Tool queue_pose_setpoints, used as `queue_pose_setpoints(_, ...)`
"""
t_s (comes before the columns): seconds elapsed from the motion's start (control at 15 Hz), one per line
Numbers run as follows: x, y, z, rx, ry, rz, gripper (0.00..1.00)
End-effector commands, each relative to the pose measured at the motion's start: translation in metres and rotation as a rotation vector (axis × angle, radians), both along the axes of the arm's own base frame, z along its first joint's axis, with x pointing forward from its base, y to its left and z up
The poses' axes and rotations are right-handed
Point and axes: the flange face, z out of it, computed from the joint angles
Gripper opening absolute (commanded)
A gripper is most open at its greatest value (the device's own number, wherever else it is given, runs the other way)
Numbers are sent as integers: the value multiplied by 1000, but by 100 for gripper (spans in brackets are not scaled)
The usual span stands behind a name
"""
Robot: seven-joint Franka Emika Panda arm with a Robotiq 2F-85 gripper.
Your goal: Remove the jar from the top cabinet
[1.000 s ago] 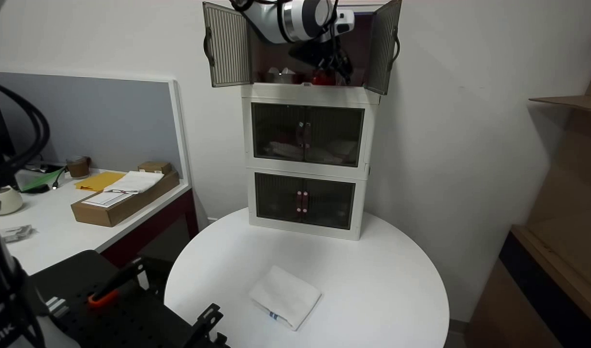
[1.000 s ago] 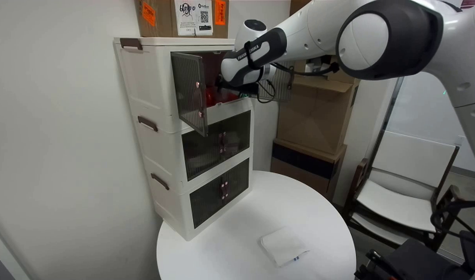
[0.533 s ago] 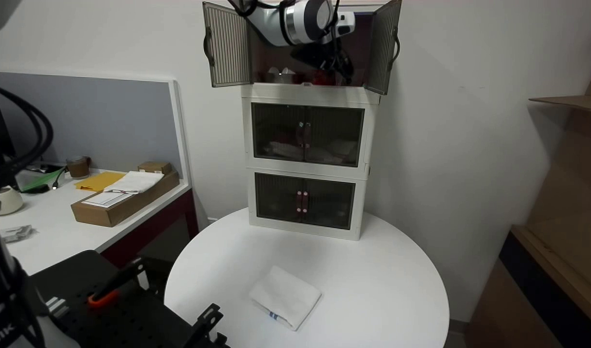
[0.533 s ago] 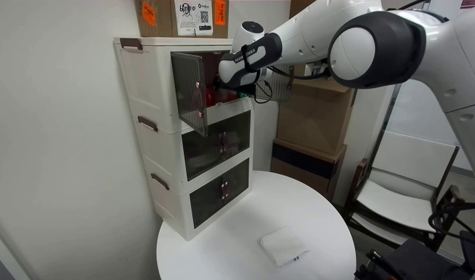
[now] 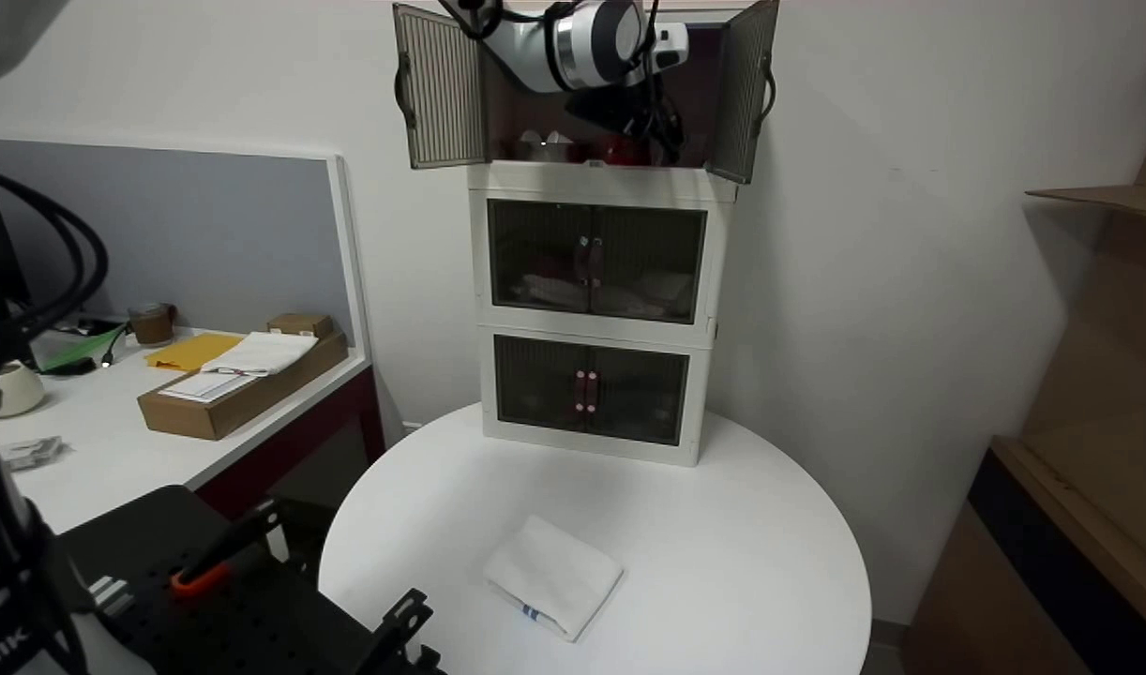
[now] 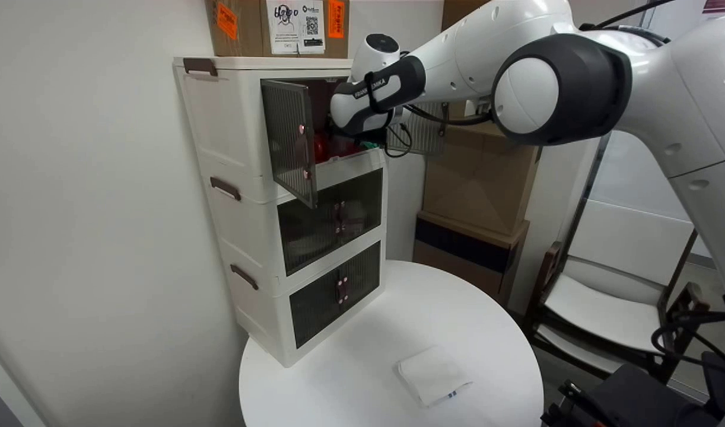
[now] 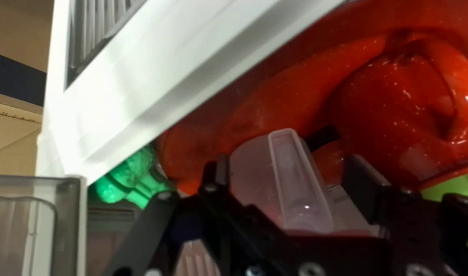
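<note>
The top cabinet [image 5: 526, 103] stands at the top of the stack with both ribbed grey doors swung open; it also shows in an exterior view [image 6: 220, 118]. The jar [image 7: 253, 172], a small whitish translucent cylinder with a long raised handle-like strip, shows in the wrist view among red items. My gripper [image 7: 289, 178] is open around the jar, one finger on each side. The left finger [image 7: 221, 170] is close against the jar or touching it; a gap separates the jar from the right finger [image 7: 364, 188]. The jar's lower part is hidden by the gripper. In the exterior views the jar cannot be made out.
Shiny red items [image 7: 395, 115] lie beside the jar, with a green item [image 7: 134, 176] near the cabinet's front corner. A bowl with white things [image 5: 545, 150] stands inside at the left. The open doors [image 5: 744, 94] flank the arm. A folded cloth [image 5: 554, 577] lies on the round table.
The arm has moved slightly further into the top cabinet. The doors, cloth and other objects look the same.
</note>
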Motion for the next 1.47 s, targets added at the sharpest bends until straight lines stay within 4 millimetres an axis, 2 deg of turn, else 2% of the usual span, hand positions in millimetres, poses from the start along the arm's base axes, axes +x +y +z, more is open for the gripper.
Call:
queue_pose_setpoints(0.0, 8, 2, 3, -9, -12, 22, 44)
queue_pose_setpoints(0.27, 8, 1, 1, -16, -10, 28, 13)
queue_pose_setpoints(0.4, 8, 1, 2, -18, -12, 31, 1)
queue_pose_setpoints(0.47, 7, 2, 2, -20, -13, 32, 5)
queue_pose_setpoints(0.73, 5, 2, 5, -21, -12, 40, 6)
queue_pose_setpoints(0.87, -3, 1, 11, -23, 17, 33, 6)
queue_pose_setpoints(1.2, -38, -9, 23, -33, 64, 45, 6)
queue_pose_setpoints(1.4, -67, -9, 30, -14, 76, 48, 6)
